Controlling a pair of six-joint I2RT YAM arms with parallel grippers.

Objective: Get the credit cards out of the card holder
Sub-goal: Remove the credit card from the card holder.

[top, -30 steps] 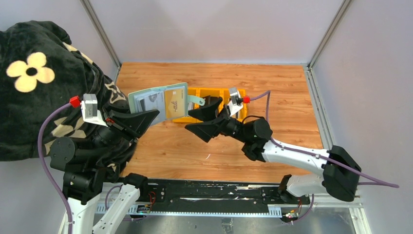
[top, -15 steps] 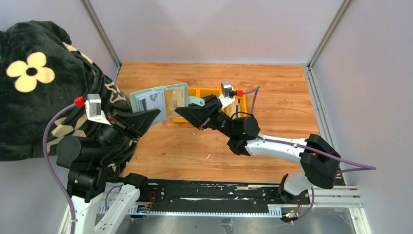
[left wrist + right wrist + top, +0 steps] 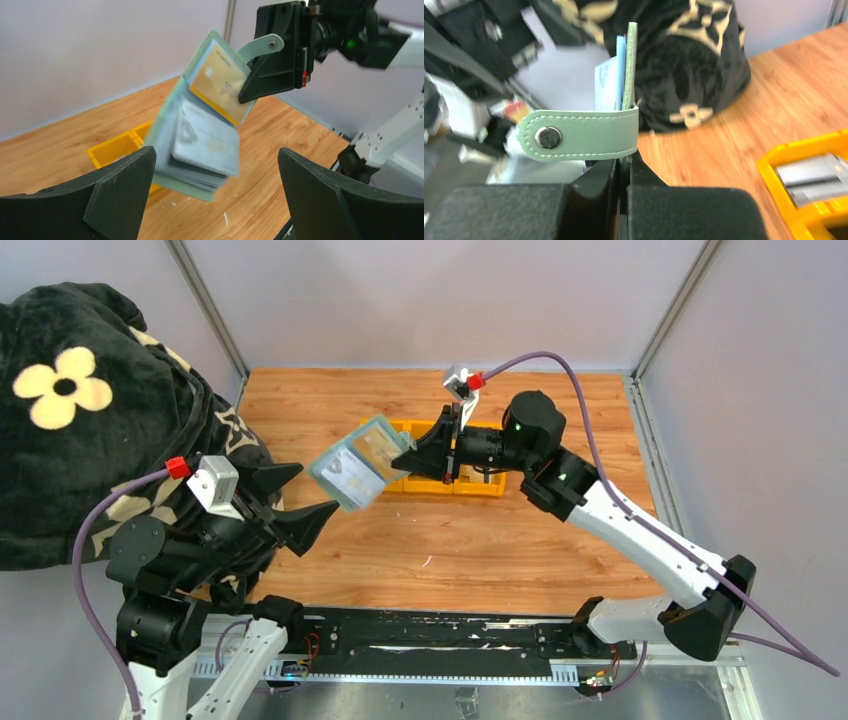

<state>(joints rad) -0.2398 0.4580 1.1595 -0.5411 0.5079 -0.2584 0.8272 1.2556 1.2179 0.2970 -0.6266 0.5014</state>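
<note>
The sage-green card holder [image 3: 352, 472] hangs open in the air over the table, tilted, with its pale inside facing the left arm. A tan credit card [image 3: 219, 84] and a silver-grey one [image 3: 207, 137] sit in its pockets. My right gripper [image 3: 408, 455] is shut on the holder's edge just below the snap tab [image 3: 579, 136]. My left gripper [image 3: 315, 490] stands wide open in front of the holder, touching nothing. Its fingers [image 3: 120, 187] frame the holder in the left wrist view.
A yellow tray [image 3: 470, 490] lies on the wooden table behind the holder; grey flat pieces [image 3: 809, 177] that look like cards lie in one compartment. A black cloth with pale flowers [image 3: 70, 390] covers the left side beside the left arm.
My left gripper opened, let go of the holder and drew back toward me. My right gripper shut on the holder's tab edge, and the right arm swung back, tilting the holder.
</note>
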